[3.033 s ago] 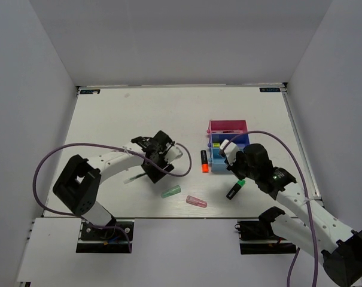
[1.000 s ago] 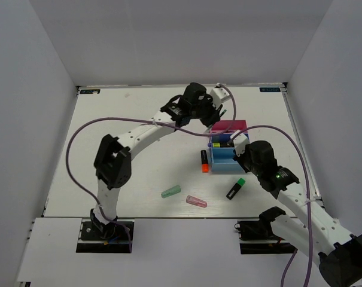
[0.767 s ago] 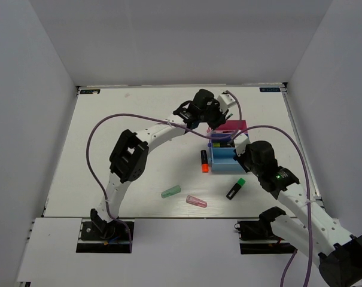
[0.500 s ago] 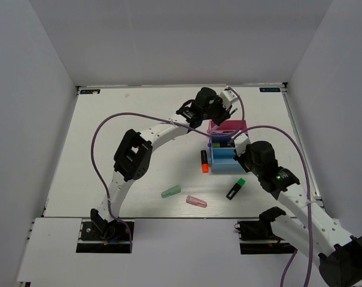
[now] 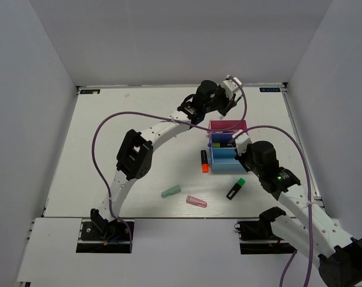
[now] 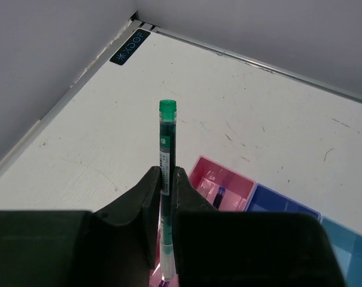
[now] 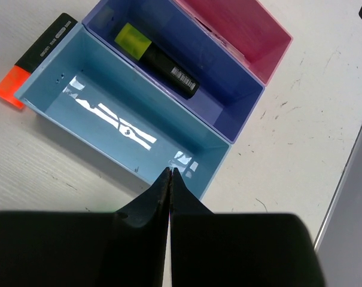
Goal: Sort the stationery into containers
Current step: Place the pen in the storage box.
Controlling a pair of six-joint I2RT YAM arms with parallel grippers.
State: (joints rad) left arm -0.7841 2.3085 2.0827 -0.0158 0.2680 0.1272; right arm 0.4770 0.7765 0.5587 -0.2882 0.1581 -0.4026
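Observation:
My left gripper (image 6: 164, 173) is shut on a thin dark pen with a green cap (image 6: 167, 134), held upright above the far side of the pink bin (image 6: 227, 178). Another pen (image 6: 219, 196) lies in that bin. The dark blue bin (image 7: 195, 75) holds a yellow-ended highlighter (image 7: 157, 60). Nothing lies in the light blue bin (image 7: 103, 128). My right gripper (image 7: 170, 172) is shut on nothing, over the light blue bin's near corner. On the table lie an orange-ended highlighter (image 5: 204, 161), a green-ended highlighter (image 5: 235, 189), a green capsule (image 5: 170, 192) and a pink capsule (image 5: 196, 201).
The three joined bins (image 5: 225, 146) stand right of the table's middle. White walls close the table on the left, back and right. The left arm's purple cable (image 5: 139, 115) loops over the table's middle.
The left arm has carried the pen from the table's left middle to the far side over the pink bin, drifting further right in the last second. The right arm has hardly moved.

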